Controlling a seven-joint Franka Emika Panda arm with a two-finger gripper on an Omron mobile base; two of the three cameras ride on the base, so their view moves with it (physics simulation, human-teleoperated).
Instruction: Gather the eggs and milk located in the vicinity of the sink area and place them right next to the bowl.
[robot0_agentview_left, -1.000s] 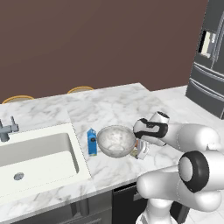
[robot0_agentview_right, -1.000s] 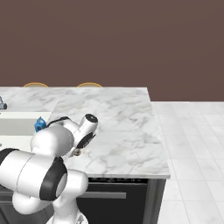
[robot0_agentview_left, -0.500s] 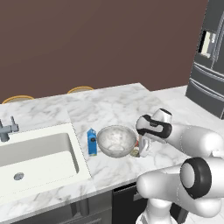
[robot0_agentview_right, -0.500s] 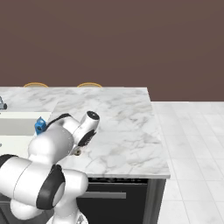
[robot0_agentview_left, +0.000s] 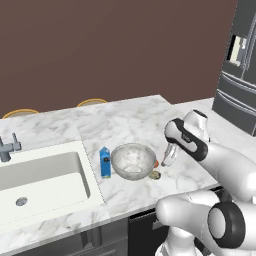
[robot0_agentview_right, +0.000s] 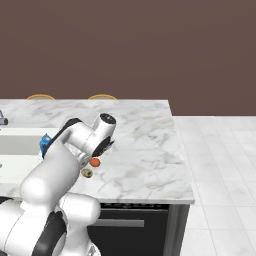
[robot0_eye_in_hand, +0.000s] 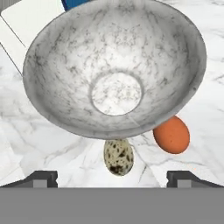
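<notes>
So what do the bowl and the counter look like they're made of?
The bowl looks like glossy glazed stone or ceramic, judging by its grey marbled inside, though its rim seems slightly translucent. The counter looks like polished white marble with grey veining.

- I see a plain brown wall (robot0_agentview_left: 115, 45) behind the white marble table (robot0_agentview_right: 145, 145).
- Dark fridge (robot0_agentview_left: 240, 80) far right; pale tiled floor (robot0_agentview_right: 220, 160).
</notes>
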